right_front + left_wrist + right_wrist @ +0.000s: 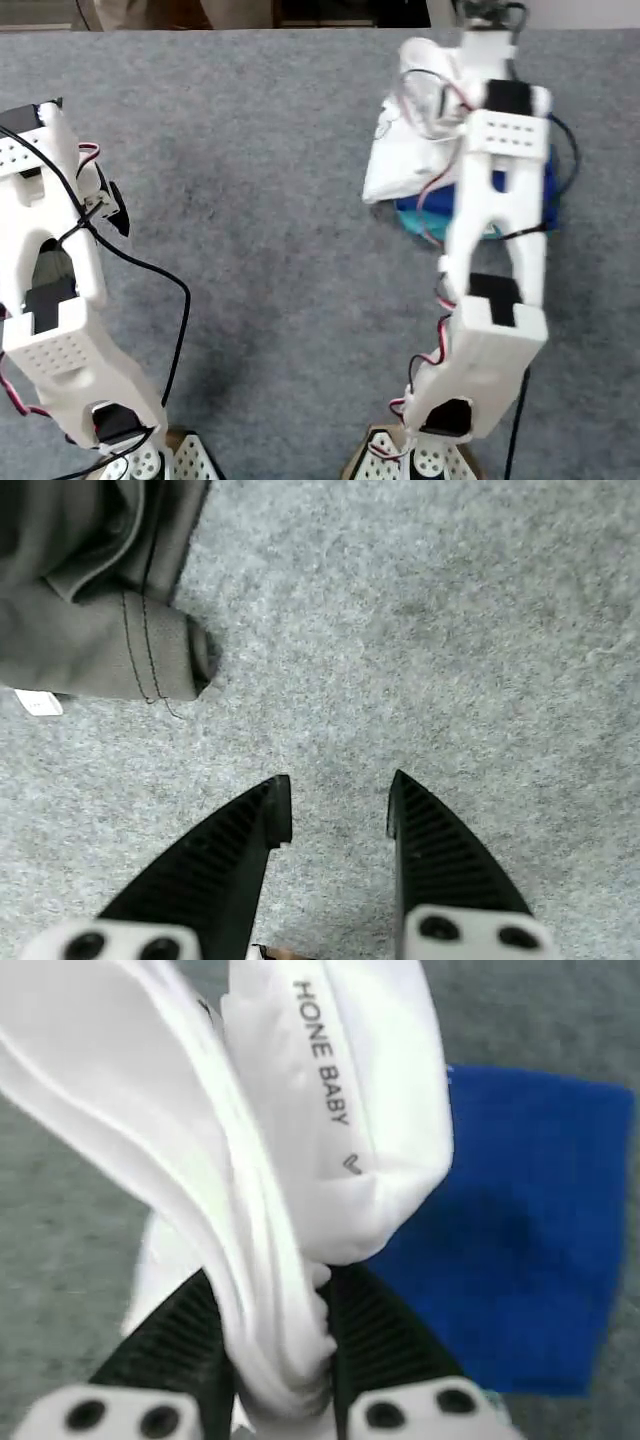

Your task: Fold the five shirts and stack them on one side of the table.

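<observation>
Right arm (490,300) stretched toward 12 o'clock over white shirt (400,150) and blue shirt (545,195) at table's (260,200) 1 o'clock; left arm (50,300) bent at 9. Left gripper (340,810) parted, empty, near grey shirt (90,630). Right gripper (275,1285) pinches white shirt, blue shirt beside.

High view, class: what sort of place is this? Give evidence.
Probably a robotics lab bench: a grey carpeted table, two white plastic robot arms, and a soft white shirt gripped over a folded blue shirt.
</observation>
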{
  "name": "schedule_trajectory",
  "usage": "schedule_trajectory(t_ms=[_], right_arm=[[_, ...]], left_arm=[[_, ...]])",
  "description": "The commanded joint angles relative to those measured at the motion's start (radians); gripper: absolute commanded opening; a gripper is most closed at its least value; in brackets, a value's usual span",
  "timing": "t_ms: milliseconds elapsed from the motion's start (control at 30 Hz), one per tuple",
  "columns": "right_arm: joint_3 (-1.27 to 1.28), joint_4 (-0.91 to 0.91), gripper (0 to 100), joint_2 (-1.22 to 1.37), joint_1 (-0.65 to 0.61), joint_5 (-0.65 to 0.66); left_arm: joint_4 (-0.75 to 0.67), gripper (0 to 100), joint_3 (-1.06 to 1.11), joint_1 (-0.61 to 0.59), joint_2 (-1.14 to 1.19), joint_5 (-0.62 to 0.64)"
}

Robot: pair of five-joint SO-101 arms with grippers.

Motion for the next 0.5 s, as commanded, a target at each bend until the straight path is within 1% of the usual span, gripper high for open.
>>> schedule_trajectory(t_ms=[0, 133, 333, 400, 467], right_arm=[[-0.064, 0.012, 0.2, -0.002, 0.102, 0.041], [-0.056, 0.012, 0.2, 0.007, 0.18, 0.078], [-0.081, 0.02, 0.4, 0.051, 0.229, 0.091], [-0.082, 0.038, 5.0, 0.062, 0.231, 0.086], [-0.085, 0.084, 17.4, 0.065, 0.228, 0.083]], left_arm=[[0.011, 17, -0.008, -0.003, -0.056, -0.006], [0.011, 17, -0.008, 0.0, -0.056, -0.003], [0.011, 17, -0.011, 0.002, -0.054, -0.002], [0.011, 17, -0.011, 0.002, -0.056, -0.005], [0.011, 17, -0.008, 0.002, -0.056, -0.006]])
